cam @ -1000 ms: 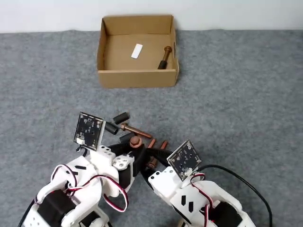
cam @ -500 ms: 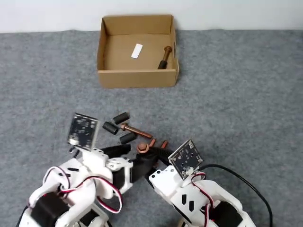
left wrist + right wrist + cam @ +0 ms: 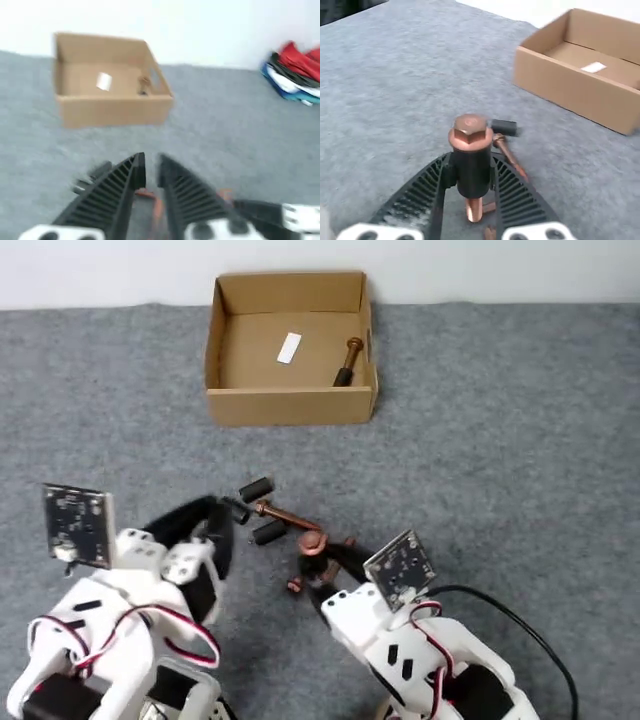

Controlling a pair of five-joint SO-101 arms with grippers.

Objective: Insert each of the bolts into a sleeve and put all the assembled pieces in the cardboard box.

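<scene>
My right gripper (image 3: 470,176) is shut on a black sleeve with a copper bolt (image 3: 470,132) standing through it, head up and tip poking out below. In the high view this piece (image 3: 313,544) hangs over the loose parts. My left gripper (image 3: 207,517) sits to their left, its fingers slightly open with nothing between them (image 3: 151,170). On the carpet lie loose sleeves (image 3: 256,487) (image 3: 268,532) and a bolt (image 3: 285,514). The cardboard box (image 3: 290,405) stands at the back with one assembled piece (image 3: 348,361) inside.
More copper bolts (image 3: 345,543) lie beside my right gripper. A white label (image 3: 289,347) is stuck to the box floor. A pile of coloured cloth (image 3: 295,70) lies far off on the grey carpet. A white wall runs behind the box.
The left arm has pulled back and to the left, away from the parts pile. The right gripper keeps the bolt and sleeve and has shifted slightly.
</scene>
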